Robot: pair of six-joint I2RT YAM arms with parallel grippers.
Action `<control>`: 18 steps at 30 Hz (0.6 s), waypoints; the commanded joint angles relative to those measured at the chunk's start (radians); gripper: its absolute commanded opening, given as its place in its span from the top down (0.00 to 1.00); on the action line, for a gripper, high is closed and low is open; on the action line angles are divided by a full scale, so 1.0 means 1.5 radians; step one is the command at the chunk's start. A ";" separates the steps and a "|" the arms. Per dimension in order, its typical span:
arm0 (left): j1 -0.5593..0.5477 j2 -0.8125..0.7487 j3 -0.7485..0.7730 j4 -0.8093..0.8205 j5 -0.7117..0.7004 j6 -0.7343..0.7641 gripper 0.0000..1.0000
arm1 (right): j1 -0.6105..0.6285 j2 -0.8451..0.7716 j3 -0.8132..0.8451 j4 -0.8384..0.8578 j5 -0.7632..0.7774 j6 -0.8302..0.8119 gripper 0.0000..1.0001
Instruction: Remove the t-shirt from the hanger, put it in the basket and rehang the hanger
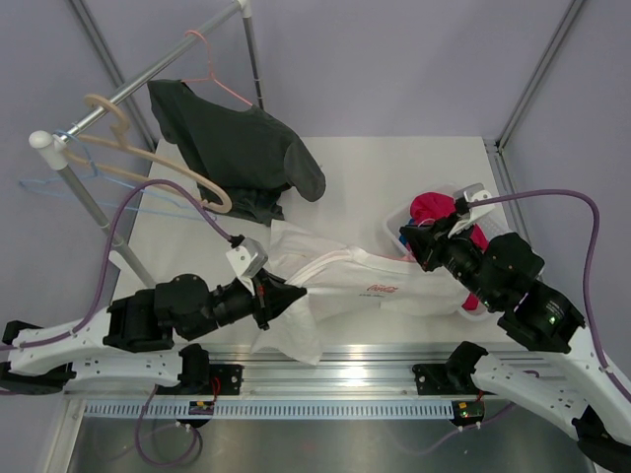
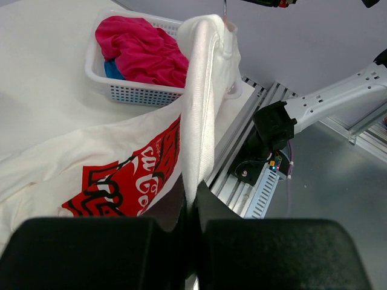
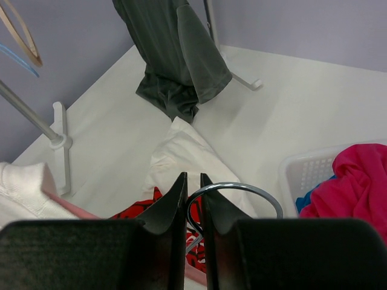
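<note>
White bench (image 1: 394,177), lilac walls (image 1: 394,59). Your left fingers (image 2: 91,254) pinch the t-shirt (image 2: 199,90); your right fingers (image 3: 78,254) clamp the hanger (image 3: 239,185) by its hook.

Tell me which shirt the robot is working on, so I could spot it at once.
Start at the white table and look along its near edge. There lies a white short-sleeved t-shirt, pinched by the left gripper. Its red Coca-Cola print sets it apart from the dark grey t-shirt hanging from the metal rail.
</note>
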 commanded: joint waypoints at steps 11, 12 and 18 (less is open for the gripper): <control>-0.002 -0.091 0.013 -0.168 -0.245 -0.118 1.00 | -0.004 -0.042 0.032 0.042 0.245 -0.002 1.00; -0.002 -0.096 0.013 -0.183 -0.257 -0.125 1.00 | -0.004 -0.046 0.031 0.041 0.252 -0.003 1.00; -0.002 -0.111 0.016 -0.208 -0.280 -0.147 1.00 | -0.004 -0.055 0.038 0.034 0.277 -0.006 1.00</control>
